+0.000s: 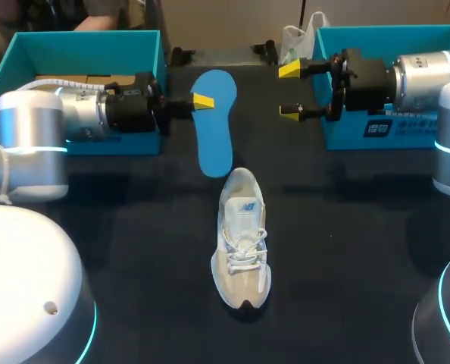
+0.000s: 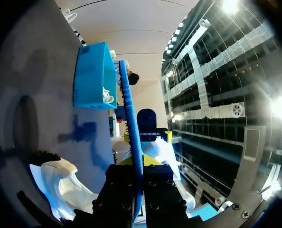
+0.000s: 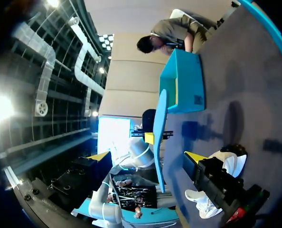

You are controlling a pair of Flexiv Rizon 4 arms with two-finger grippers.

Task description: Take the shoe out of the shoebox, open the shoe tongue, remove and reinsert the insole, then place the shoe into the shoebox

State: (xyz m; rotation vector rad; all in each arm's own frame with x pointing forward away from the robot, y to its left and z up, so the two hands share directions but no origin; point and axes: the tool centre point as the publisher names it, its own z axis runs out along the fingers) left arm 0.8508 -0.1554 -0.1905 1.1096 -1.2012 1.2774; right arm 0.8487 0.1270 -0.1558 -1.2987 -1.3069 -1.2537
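Observation:
A blue insole (image 1: 214, 125) is held flat above the dark table, pinched at its side by my left gripper (image 1: 202, 100), which is shut on it. In the left wrist view the insole (image 2: 130, 114) runs as a thin blue strip out from between the fingers. The pale sneaker (image 1: 242, 241) lies on the table below, its toe toward the front and its tongue near one end of the insole. My right gripper (image 1: 289, 91) stands wide open just right of the insole, holding nothing. From the right wrist the insole (image 3: 160, 137) is ahead of the open gripper (image 3: 147, 156), with the sneaker (image 3: 221, 173) beside it.
One teal shoebox (image 1: 145, 45) stands at the back left behind my left arm. A second teal box (image 1: 327, 45) is at the back right under my right arm. A white plastic bag (image 1: 301, 36) sits at the far edge between them.

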